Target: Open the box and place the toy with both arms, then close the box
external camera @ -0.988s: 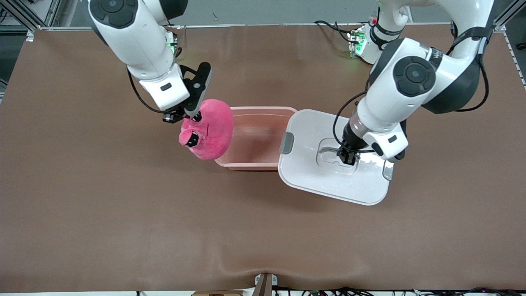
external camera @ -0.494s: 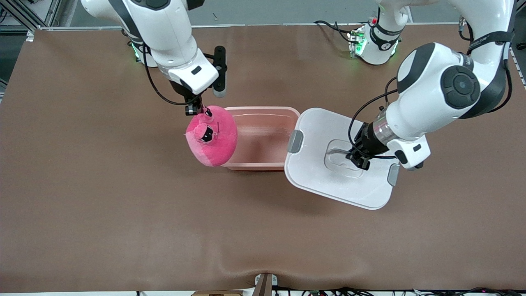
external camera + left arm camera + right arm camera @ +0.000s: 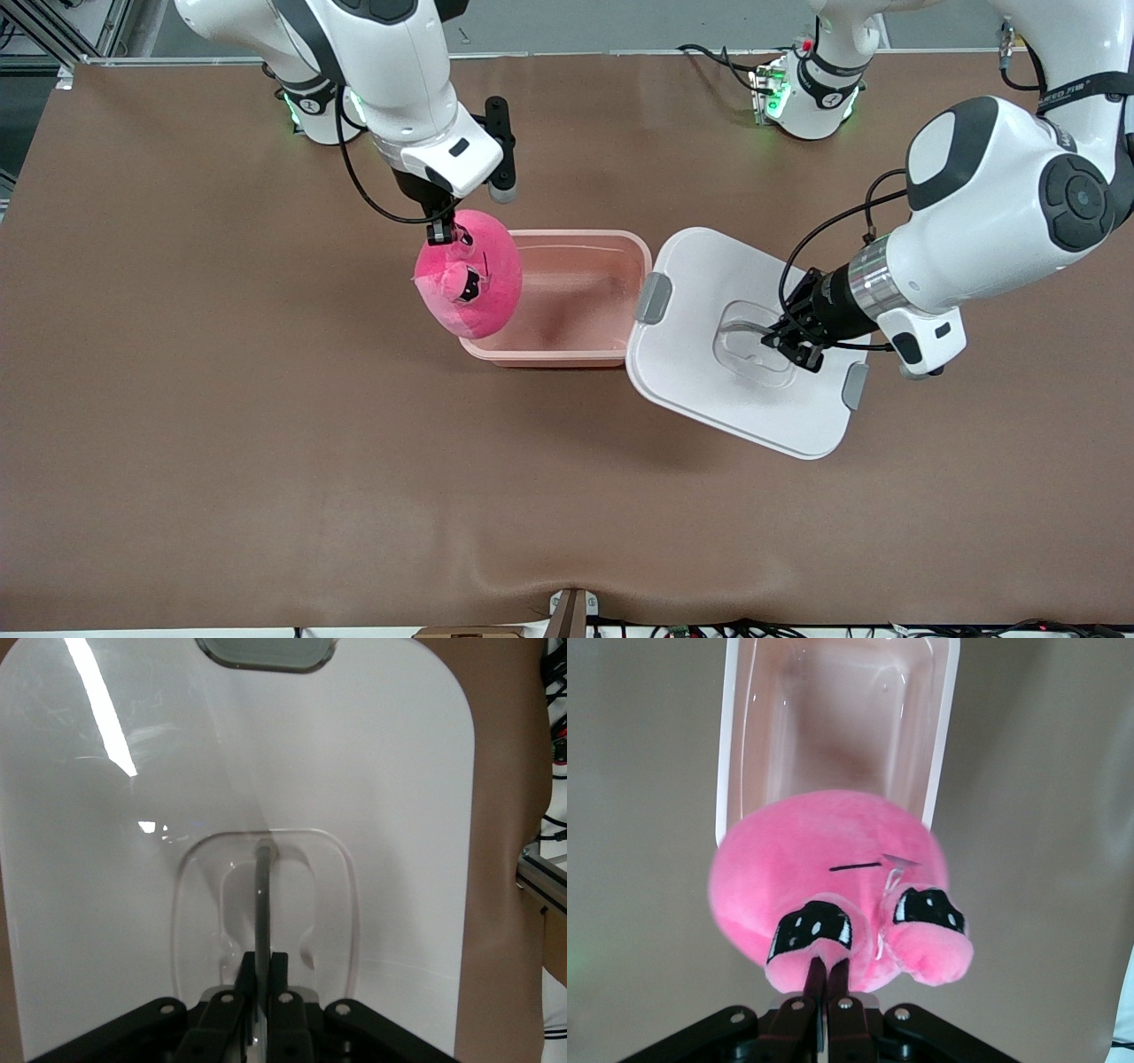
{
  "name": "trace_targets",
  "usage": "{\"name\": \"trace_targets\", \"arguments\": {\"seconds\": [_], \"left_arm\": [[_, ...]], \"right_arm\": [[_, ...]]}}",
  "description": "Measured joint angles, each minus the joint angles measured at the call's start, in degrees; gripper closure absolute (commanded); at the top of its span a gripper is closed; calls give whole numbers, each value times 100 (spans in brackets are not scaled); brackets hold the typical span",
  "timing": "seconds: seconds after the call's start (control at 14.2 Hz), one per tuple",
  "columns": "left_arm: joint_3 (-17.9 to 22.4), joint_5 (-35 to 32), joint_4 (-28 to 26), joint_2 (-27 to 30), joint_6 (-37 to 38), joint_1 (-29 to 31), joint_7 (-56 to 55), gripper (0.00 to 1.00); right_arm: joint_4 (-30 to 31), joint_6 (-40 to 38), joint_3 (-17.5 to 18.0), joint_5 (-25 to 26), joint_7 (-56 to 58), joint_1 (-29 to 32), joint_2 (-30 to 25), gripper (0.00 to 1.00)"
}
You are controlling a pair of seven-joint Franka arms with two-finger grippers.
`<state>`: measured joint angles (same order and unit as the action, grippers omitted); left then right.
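Front view: both arms loaded over the brown table (image 3: 221, 425).
I have the right gripper (image 3: 440, 236) pinching the toy (image 3: 469, 283) above the open box's (image 3: 567, 354) rim toward the right arm's end; the left gripper (image 3: 793, 341) clamps the lid's (image 3: 709, 390) handle (image 3: 262, 904), the lid tilted beside the box, overlapping its edge.

The front camera looks from high across the desk (image 3: 266, 443) toward both arm bases. Each wrist camera looks down closely. The right wrist and front views share the box (image 3: 567, 354) (image 3: 943, 735).
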<state>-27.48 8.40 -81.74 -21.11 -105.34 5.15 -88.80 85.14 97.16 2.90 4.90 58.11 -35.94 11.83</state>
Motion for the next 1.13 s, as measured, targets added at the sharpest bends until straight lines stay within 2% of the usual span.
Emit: {"name": "trace_targets", "arguments": {"seconds": [0.56, 1.13], "left_arm": [[37, 0, -38, -14, 506, 454, 1327, 100], [40, 0, -119, -100, 553, 485, 1415, 100]], "right_arm": [[14, 112, 0, 80, 4, -74, 228, 100], [31, 96, 0, 102, 345, -208, 241, 100]]}}
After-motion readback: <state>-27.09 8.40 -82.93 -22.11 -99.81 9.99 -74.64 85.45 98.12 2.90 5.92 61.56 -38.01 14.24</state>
